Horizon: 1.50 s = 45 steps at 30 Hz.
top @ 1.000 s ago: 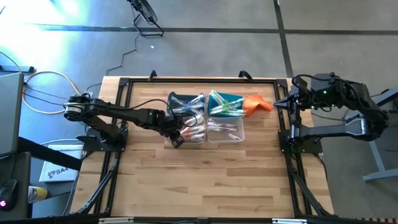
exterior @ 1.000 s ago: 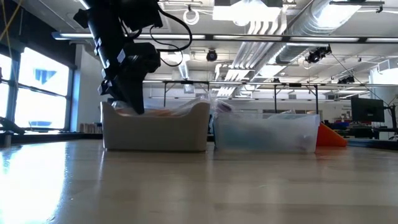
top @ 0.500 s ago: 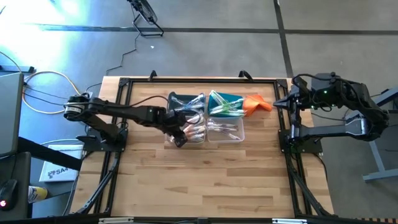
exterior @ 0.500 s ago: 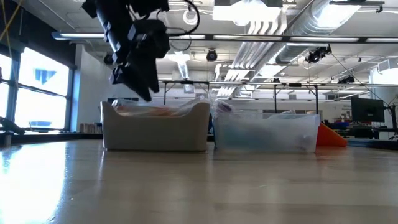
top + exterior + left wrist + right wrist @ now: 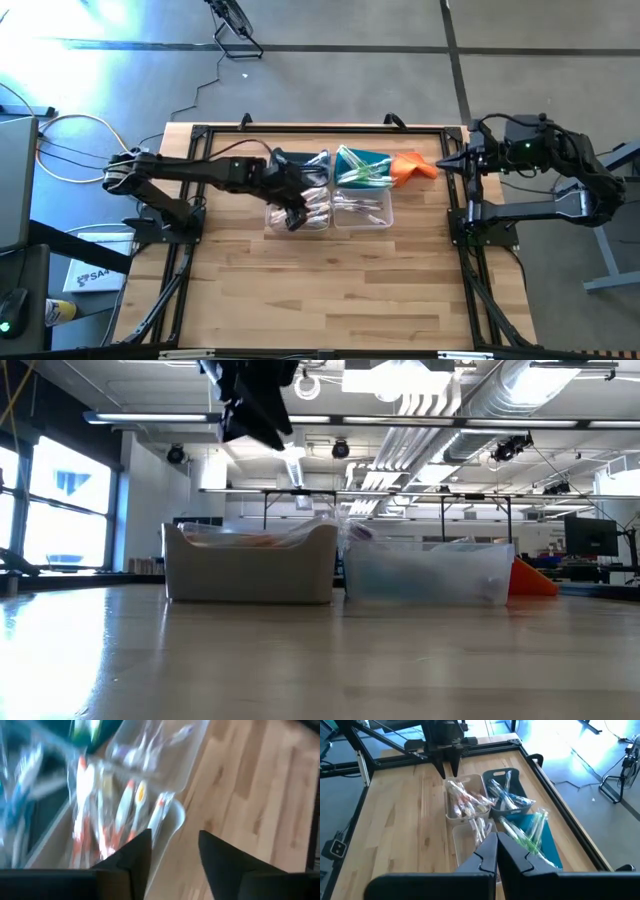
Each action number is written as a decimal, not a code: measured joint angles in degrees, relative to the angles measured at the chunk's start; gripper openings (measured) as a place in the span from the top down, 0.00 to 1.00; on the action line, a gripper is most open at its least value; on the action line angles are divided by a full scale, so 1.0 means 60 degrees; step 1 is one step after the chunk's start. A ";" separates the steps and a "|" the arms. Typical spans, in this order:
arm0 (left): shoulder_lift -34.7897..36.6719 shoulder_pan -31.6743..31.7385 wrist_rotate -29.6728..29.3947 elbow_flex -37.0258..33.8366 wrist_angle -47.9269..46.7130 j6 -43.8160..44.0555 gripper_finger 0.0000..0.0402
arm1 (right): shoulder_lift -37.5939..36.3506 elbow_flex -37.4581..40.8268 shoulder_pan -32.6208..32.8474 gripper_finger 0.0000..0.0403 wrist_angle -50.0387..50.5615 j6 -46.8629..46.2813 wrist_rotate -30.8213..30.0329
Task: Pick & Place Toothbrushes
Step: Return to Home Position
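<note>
Wrapped toothbrushes lie sorted in four small bins mid-table. Red-handled ones (image 5: 82, 785) fill the beige bin (image 5: 312, 222), blue ones the dark bin (image 5: 300, 163), green ones the teal bin (image 5: 362, 165), and whitish ones the clear bin (image 5: 364, 211). My left gripper (image 5: 175, 845) hangs open high above the beige bin's near rim, with nothing between its fingers; the low view shows it (image 5: 256, 408) well clear of the bin (image 5: 250, 565). My right gripper (image 5: 447, 165) stays shut at the table's right edge, away from the bins.
An orange cloth (image 5: 413, 165) lies right of the teal bin, close to my right gripper. Bare wooden tabletop (image 5: 330, 290) stretches from the bins to the near edge. A black frame (image 5: 200, 135) runs around the table.
My left gripper has risen up and sideways from inside the beige bin to well above its rim, rolling a little as it went. Nothing hangs from it. The toothbrushes stay in the bins.
</note>
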<state>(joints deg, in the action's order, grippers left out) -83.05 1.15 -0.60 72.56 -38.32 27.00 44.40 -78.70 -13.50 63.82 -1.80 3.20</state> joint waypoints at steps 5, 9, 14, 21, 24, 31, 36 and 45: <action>0.0004 0.0000 -0.0001 0.0480 0.0295 -0.0867 0.78 | 0.0022 0.0000 0.0001 0.99 -0.0118 -0.0008 -0.0004; 0.0004 0.0000 -0.0004 0.0808 0.0388 -0.1230 0.92 | 0.0029 0.0000 0.0001 0.99 -0.0196 -0.0011 -0.0004; 0.0004 0.0000 -0.0049 0.1013 0.0408 -0.1285 0.99 | 0.0029 -0.0003 -0.0003 0.99 -0.0259 -0.0015 -0.0004; 0.0004 -0.0004 -0.0070 0.1077 0.0432 -0.1212 0.98 | 0.0029 -0.0001 -0.0001 0.99 -0.0259 -0.0330 -0.0363; -0.0001 -0.0004 -0.0066 0.1077 0.0440 -0.1209 0.97 | 0.0029 0.0000 -0.0003 0.99 -0.0249 -0.0512 -0.0546; -0.0062 -0.0004 -0.0041 0.1085 0.0439 -0.1201 0.97 | 0.0062 -0.0002 0.0001 0.99 -0.0226 -0.1466 0.0054; -0.0062 -0.0004 -0.0041 0.1085 0.0433 -0.1216 0.97 | 0.0120 0.0000 -0.0003 0.99 -0.0256 -0.1486 -0.0007; -0.0062 -0.0007 -0.0041 0.1085 -0.0344 -0.2105 0.97 | 0.0124 0.0000 0.0001 0.99 -0.0256 -0.1387 -0.0007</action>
<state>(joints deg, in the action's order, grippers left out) -83.42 1.10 -0.84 79.07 -40.38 14.37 45.15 -78.70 -13.50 62.28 -10.12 3.16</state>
